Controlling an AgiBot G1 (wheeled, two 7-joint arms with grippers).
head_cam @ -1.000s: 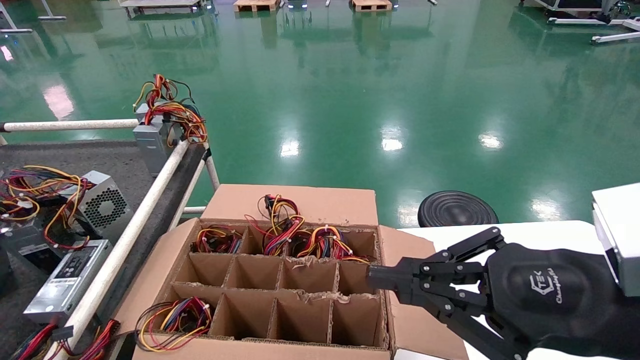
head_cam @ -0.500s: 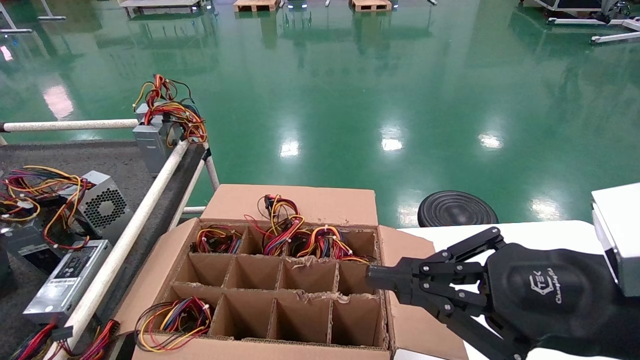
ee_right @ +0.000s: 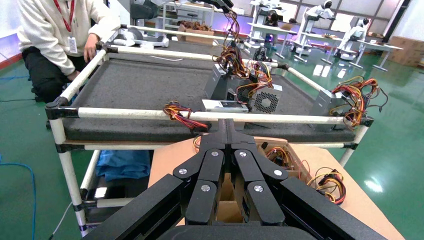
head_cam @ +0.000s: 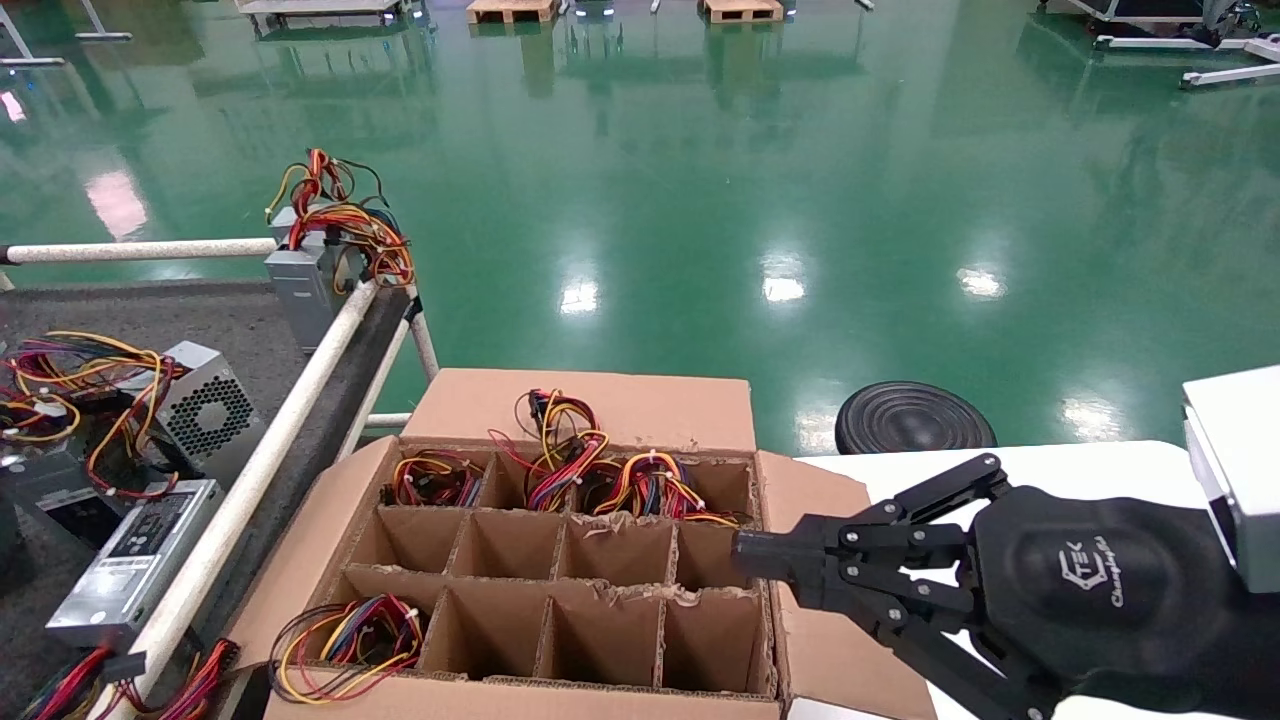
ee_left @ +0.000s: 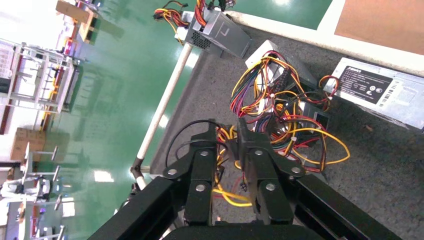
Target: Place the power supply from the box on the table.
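Observation:
Out of the head view, my left gripper [ee_left: 227, 130] hangs well above the dark grey table [ee_left: 380, 165]. Its narrow gap is empty; beyond it lie yellow and red wires of a power supply's bundle [ee_left: 280, 112]. That bundle lies tangled over a dark case [ee_left: 320, 119] resting on the felt. The brown box [head_cam: 300, 560] with its cardboard grid stands beside the table. Wire loops of other power supplies [head_cam: 345, 630] show in some of its cells. My right gripper [head_cam: 745, 555] is shut and empty, level with the box's right edge; its own view shows the fingertips [ee_right: 225, 122] pressed together above the box [ee_right: 170, 155].
On the table lie a vented grey case [head_cam: 205, 405], a slim labelled case [head_cam: 135, 560] and a silver unit [head_cam: 300, 280] at the rail corner. White tube rails [head_cam: 290, 410] separate table and box. A person [ee_right: 60, 40] crouches at the table's far side. A white tabletop [head_cam: 1100, 465] lies under my right arm.

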